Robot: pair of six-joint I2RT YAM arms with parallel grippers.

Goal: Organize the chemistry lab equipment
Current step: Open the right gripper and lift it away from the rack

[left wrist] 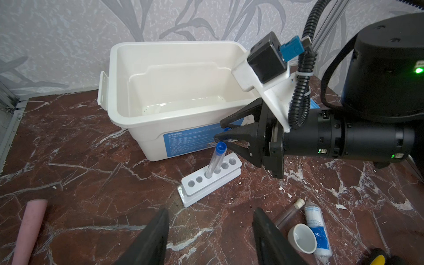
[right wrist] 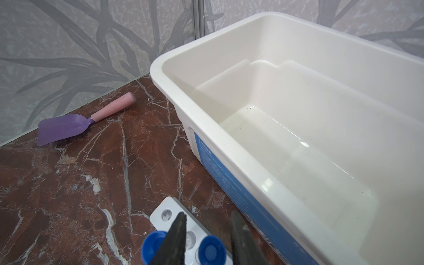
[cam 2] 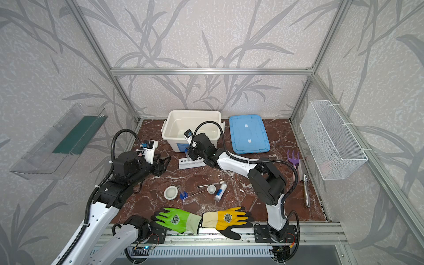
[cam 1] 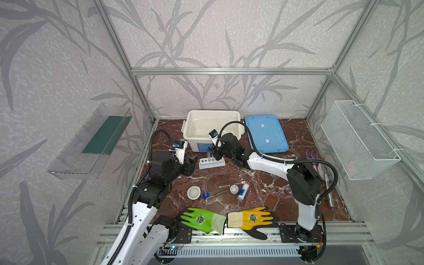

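In both top views the white six-hole rack [cam 1: 212, 164] stands on the table just in front of the white bin [cam 1: 213, 112]. The right gripper [cam 1: 215, 154] is over the rack, at an upright capped test tube [cam 1: 208, 154]. The left gripper [cam 1: 192, 163] is beside the rack's left end. Nearer the front, well apart from the rack, lie two small white dishes [cam 1: 193, 192], the metal tweezers [cam 1: 218, 194], the blue-based cylinder [cam 1: 205, 195] and the small bottle [cam 1: 243, 191].

In the left wrist view the left gripper's fingers [left wrist: 156, 238] are spread wide, with nothing between them.

In the right wrist view a blue cap [right wrist: 212, 249] sits between the right jaws with a small gap on each side, so they are parted and not pressing it.
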